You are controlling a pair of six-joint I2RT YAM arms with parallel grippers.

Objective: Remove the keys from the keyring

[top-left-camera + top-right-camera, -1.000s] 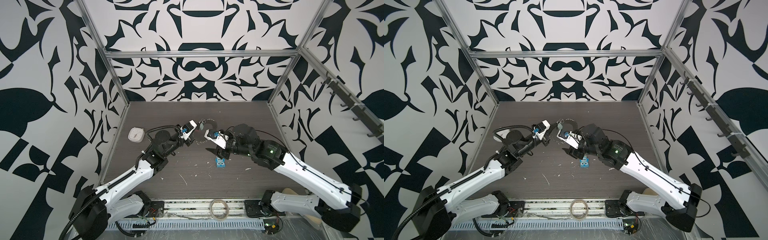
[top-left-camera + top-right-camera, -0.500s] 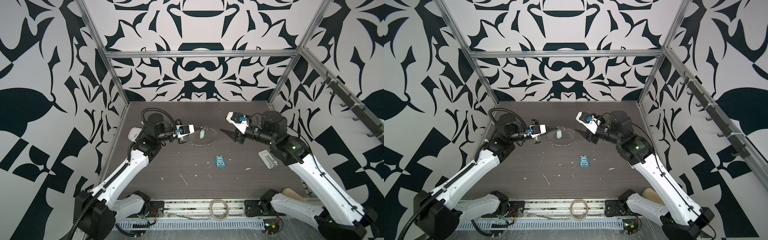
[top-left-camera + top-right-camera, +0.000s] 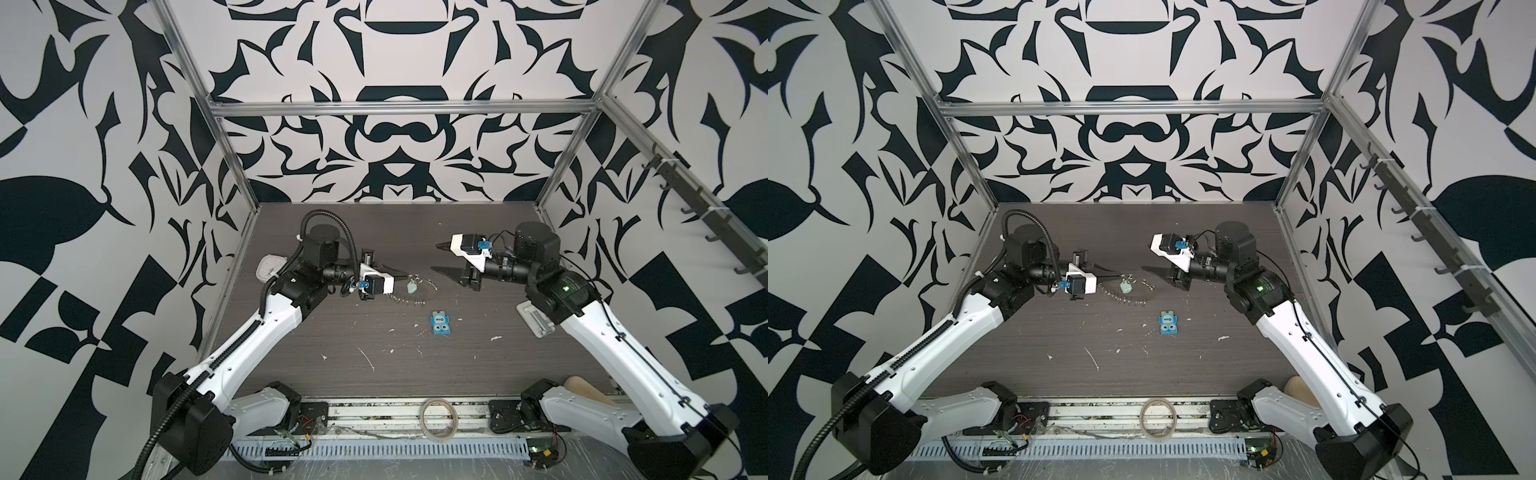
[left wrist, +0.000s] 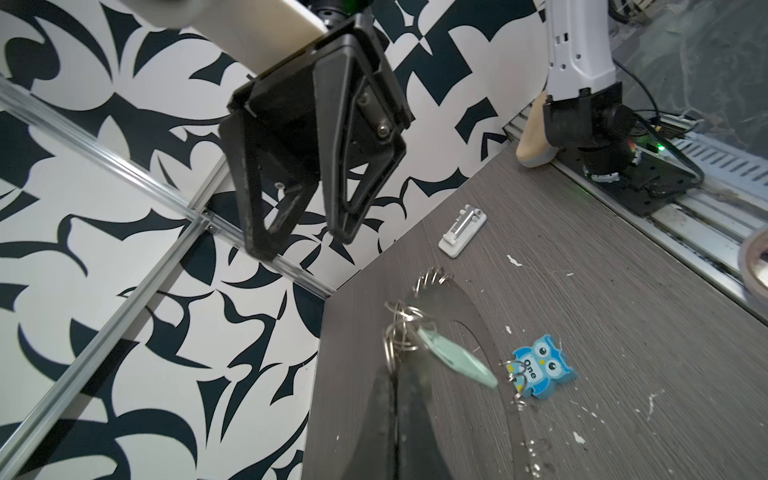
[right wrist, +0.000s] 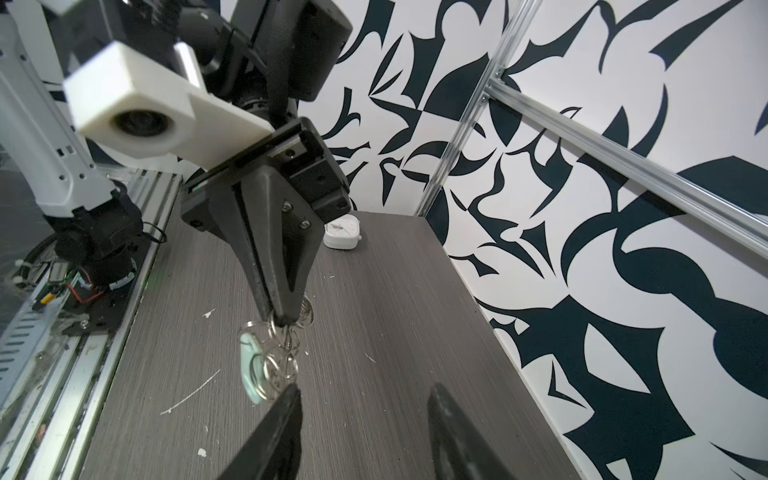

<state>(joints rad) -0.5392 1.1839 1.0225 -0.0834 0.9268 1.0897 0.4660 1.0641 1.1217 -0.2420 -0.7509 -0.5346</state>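
Now farther apart: right fingers (image 3: 448, 272), keyring (image 4: 453, 303) (in left fingers (image 5: 274, 257)).

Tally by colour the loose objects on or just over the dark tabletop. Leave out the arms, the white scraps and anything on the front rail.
Blue: 1, owl block
Pale green: 1, tag
Grey metal: 1, keyring
White: 2, small clock and latch plate
Total: 5
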